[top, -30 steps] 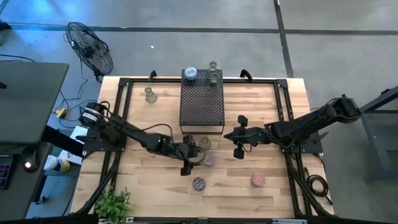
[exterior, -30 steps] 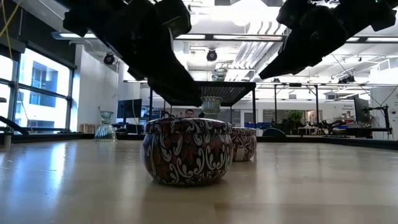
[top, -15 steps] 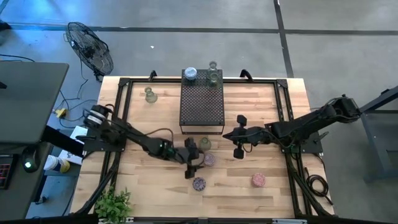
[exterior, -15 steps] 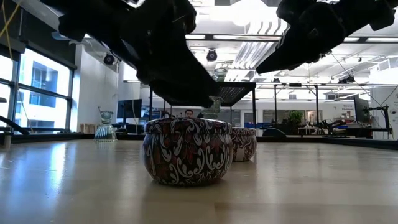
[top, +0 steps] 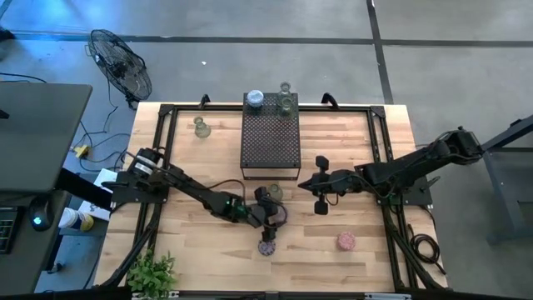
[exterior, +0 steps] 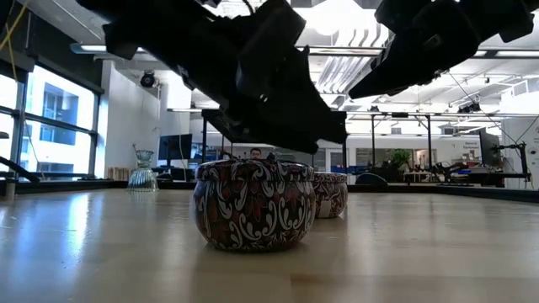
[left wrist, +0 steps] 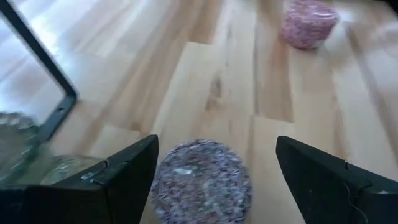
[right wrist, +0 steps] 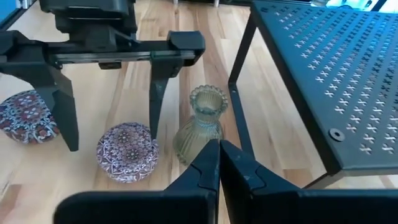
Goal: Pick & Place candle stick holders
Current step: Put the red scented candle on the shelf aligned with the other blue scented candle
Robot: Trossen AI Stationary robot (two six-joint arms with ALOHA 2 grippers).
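My left gripper (top: 271, 214) is open and slants well forward. Its fingers stand on either side of a small round purple-patterned holder (left wrist: 202, 180), also seen in the right wrist view (right wrist: 127, 152). I see no touch. A greenish fluted glass holder (right wrist: 202, 124) stands just beyond it, by the black perforated stand (top: 271, 137). Another patterned holder (top: 266, 246) sits nearer the front edge and a pink one (top: 346, 241) to the right. My right gripper (top: 303, 182) is shut and empty, hovering right of the stand's near corner.
On the stand's far end are a pale blue holder (top: 255, 98) and a greenish glass one (top: 286, 103). Another glass (top: 200, 127) stands far left on the table. A black frame rail (top: 162, 158) runs around the table. A potted plant (top: 151, 273) sits at the near left corner.
My left gripper has moved toward the table's right edge, staying open, until its fingers straddle the purple-patterned holder. The holders have not moved. My right arm has kept still.
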